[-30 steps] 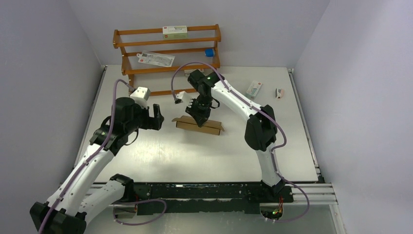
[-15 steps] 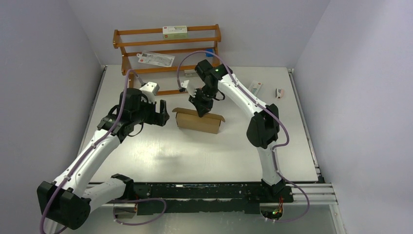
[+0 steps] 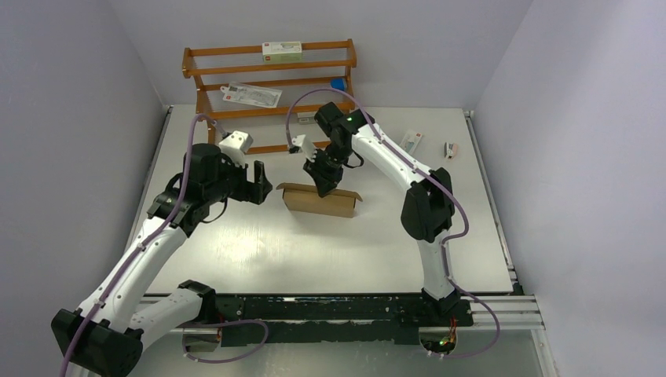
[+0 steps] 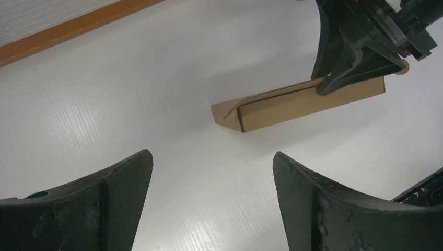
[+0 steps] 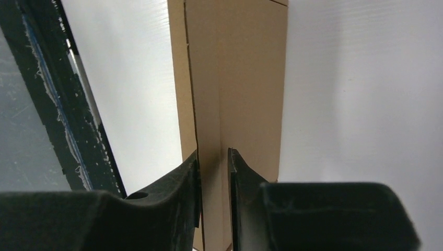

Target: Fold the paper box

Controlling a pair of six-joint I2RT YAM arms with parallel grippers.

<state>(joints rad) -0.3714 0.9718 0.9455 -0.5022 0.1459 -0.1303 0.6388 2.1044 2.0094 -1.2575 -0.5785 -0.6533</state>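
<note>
The left arm reaches up from its base, elbow bent, with the wrist turned toward the middle of the table point(image 3: 314, 251). The left gripper point(image 3: 259, 182) stands near the left end of the paper box point(image 3: 322, 203) but apart from it. Its 2 fingers are spread wide and grasp nothing.

The right arm rises, folds at the elbow and stretches back and left, then bends at the wrist so the right gripper point(image 3: 323, 187) points down onto the box's top edge. In the right wrist view its 2 fingers point(image 5: 183, 183) sit close together with a narrow strip of cardboard between them. Whether they actually pinch it I cannot tell.

The box lies mid-table, brown and unprinted, with a flap sticking out at each end.

The white carton point(image 3: 281, 52) on the wooden rack point(image 3: 236, 68) and the small carton point(image 3: 409, 142) on the table carry print too small to read.
</note>
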